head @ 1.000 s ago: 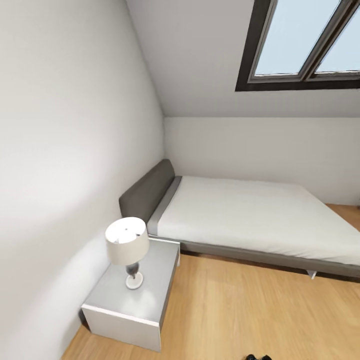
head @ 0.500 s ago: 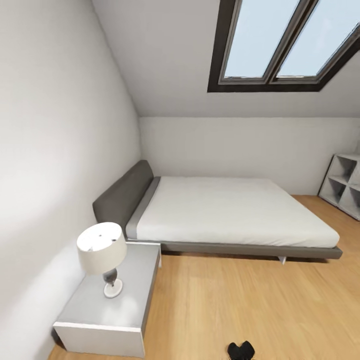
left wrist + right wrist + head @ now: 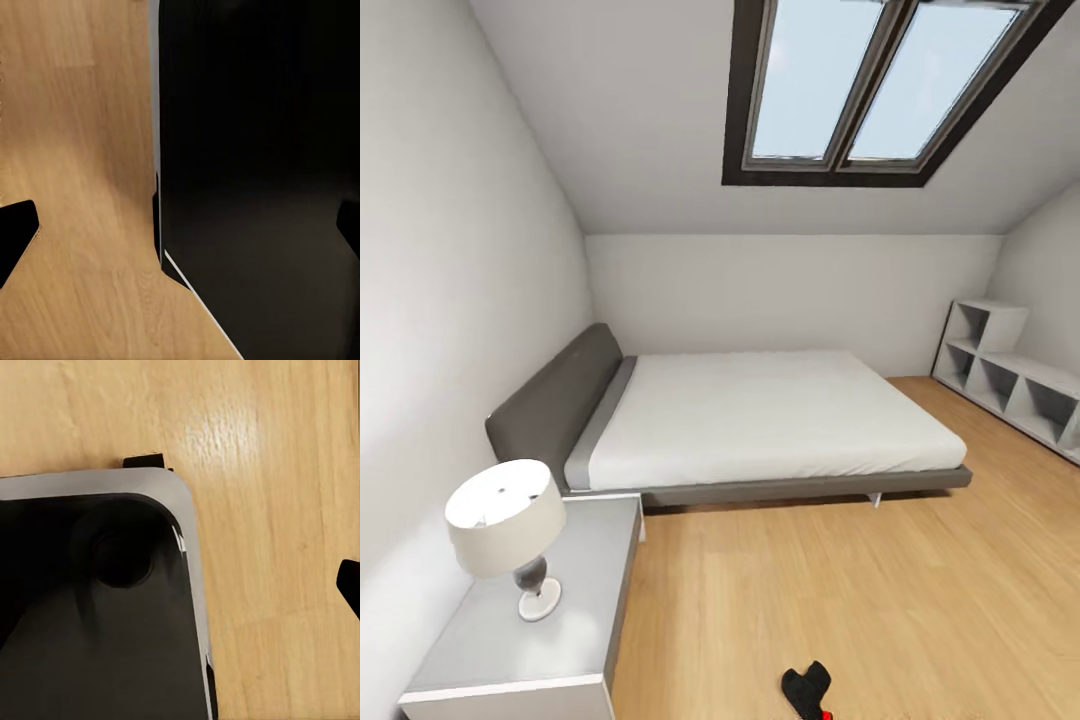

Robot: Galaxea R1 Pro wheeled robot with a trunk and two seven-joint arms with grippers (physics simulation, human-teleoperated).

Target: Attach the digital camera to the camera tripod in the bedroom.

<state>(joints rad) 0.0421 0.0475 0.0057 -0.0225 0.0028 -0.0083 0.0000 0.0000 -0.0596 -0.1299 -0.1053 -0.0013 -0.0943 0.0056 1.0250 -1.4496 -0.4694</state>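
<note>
Panning right, the head camera now takes in a shelf (image 3: 1010,375) past the bed (image 3: 760,415), camera (image 3: 807,690) tripod near on the floor (image 3: 840,600); pincer states can't be told, no writing legible.

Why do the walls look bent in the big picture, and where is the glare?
Head view: the wide lens stretches the edges, so the left wall and skylight lean; soft, even daylight leaves only a faint shadow under the bed. Right wrist view: a pale glare patch sits on the wood floor. Left wrist view: a dark, featureless body covers much of the frame.
</note>
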